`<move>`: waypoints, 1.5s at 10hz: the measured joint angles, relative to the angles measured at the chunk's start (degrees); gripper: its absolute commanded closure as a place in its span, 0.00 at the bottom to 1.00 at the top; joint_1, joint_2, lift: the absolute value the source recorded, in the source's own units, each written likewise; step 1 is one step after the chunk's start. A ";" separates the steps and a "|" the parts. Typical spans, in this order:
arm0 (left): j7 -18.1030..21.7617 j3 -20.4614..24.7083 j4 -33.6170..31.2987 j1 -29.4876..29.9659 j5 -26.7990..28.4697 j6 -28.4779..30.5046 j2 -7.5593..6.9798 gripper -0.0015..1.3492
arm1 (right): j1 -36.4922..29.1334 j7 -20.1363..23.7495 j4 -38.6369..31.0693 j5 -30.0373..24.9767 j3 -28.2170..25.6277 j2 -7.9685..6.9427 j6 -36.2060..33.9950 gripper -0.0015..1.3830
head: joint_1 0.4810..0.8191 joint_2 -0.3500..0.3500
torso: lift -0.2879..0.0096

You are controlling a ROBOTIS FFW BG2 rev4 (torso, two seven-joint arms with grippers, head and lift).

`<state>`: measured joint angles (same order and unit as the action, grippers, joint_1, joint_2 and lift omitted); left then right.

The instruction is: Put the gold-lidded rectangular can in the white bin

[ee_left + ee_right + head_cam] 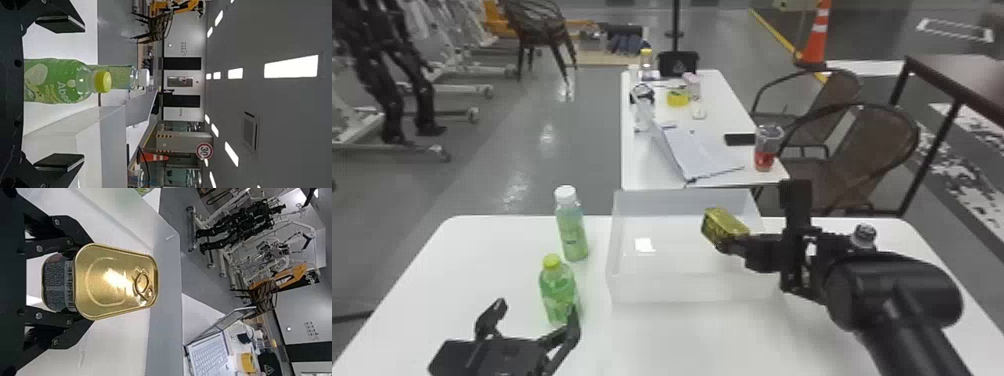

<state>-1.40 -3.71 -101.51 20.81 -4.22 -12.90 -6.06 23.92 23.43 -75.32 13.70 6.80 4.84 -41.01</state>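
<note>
can [724,225] in the grip of the robot's right gripper [84,281], held over the white bin [692,289] on the pale surface [682,340]. the right jaws are closed on the can's body, one finger along each flank, with the gold lid [113,282] and its pull ring [141,285] facing the right wrist camera. the can's long axis runs outward from the fingers, slanting from the bin's right-hand side toward its middle and far side. the can lies beyond the tips rather than back in the palm, and nearer the right wall than the left.

the right gripper is plainly the nearer and has the job in hand; the left gripper [537,307] waits over the near left of the surface, jaws wide and holding nothing, by the yellow-capped bottle [559,295]. a white-capped bottle [572,232] stands just behind.

the carry looks all but done, leaving the lowering and release. a small shift toward the bin's middle would likely keep the can's end and the right fingers off the near side wall as they spread. how high the can hangs above the floor of the bin is hard to tell.
</note>
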 measured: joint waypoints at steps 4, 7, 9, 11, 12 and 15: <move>0.00 0.02 0.00 0.16 -0.09 -0.34 0.00 0.11 | 0.04 -0.14 2.24 -1.41 -0.16 0.14 -0.93 0.74 | 0.20 0.50 | 0.63; 0.00 0.02 0.00 0.19 -0.09 -0.46 0.01 0.11 | -0.09 -0.07 2.36 -1.56 -0.21 0.17 -0.33 0.07 | 0.20 0.50 | 0.63; 0.00 0.02 0.00 0.25 -0.09 -0.53 0.09 0.11 | -0.18 -0.06 2.22 -1.06 -0.21 0.17 -0.13 0.07 | 0.20 0.50 | 0.63; 0.00 0.02 0.00 0.28 -0.09 -0.55 0.09 0.11 | -0.59 -0.09 1.30 0.13 -0.21 0.17 0.09 0.07 | 0.20 0.50 | 0.63; 0.00 0.02 0.00 0.28 -0.09 -0.55 0.09 0.11 | -1.38 -0.17 -0.70 0.75 -0.28 0.17 0.35 0.07 | 0.20 0.50 | 0.63; 0.00 0.12 -0.08 0.34 0.12 -0.79 0.34 0.11 | -7.51 -2.71 -11.47 4.17 -1.98 0.23 1.23 0.07 | 0.20 0.50 | 0.63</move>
<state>-1.40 -3.59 -101.60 21.16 -4.10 -13.69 -5.73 16.41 20.72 -86.79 17.88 4.82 5.07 -39.78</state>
